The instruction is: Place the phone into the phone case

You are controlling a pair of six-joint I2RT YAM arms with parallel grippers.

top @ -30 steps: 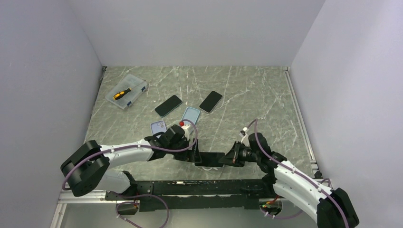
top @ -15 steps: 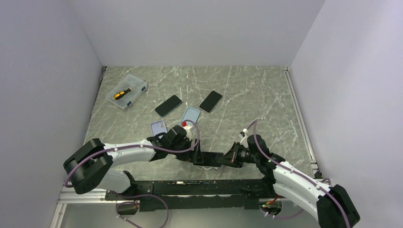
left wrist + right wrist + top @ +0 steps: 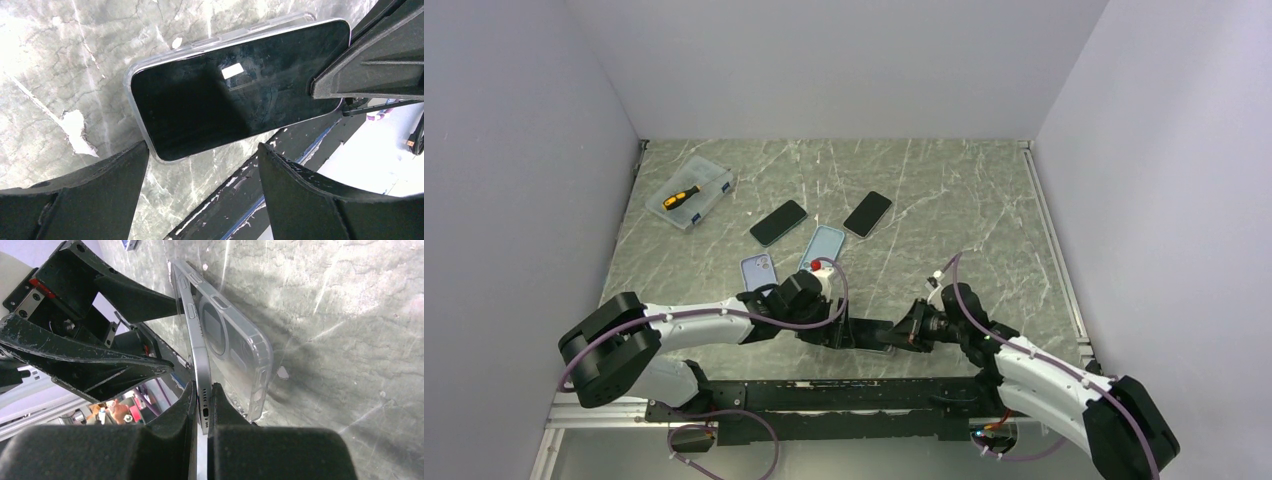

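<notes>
Near the counter's (image 3: 964, 200) near edge, right gripper (image 3: 203, 390) jaws clamped on one end of the phone (image 3: 235, 100), that end lifted off the clear case (image 3: 240, 355), other end in it, left gripper (image 3: 202, 155) jaws wide apart around that far end.

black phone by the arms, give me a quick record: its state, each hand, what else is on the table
item: black slab phone, partly in the clear plastic case, gripped end out of it
right hand: shut on the phone's edge
left hand: open, fingers flanking the phone's other end
elsewhere: two dark phones, two pale blue cases, clear box holding orange-handled screwdriver
</notes>
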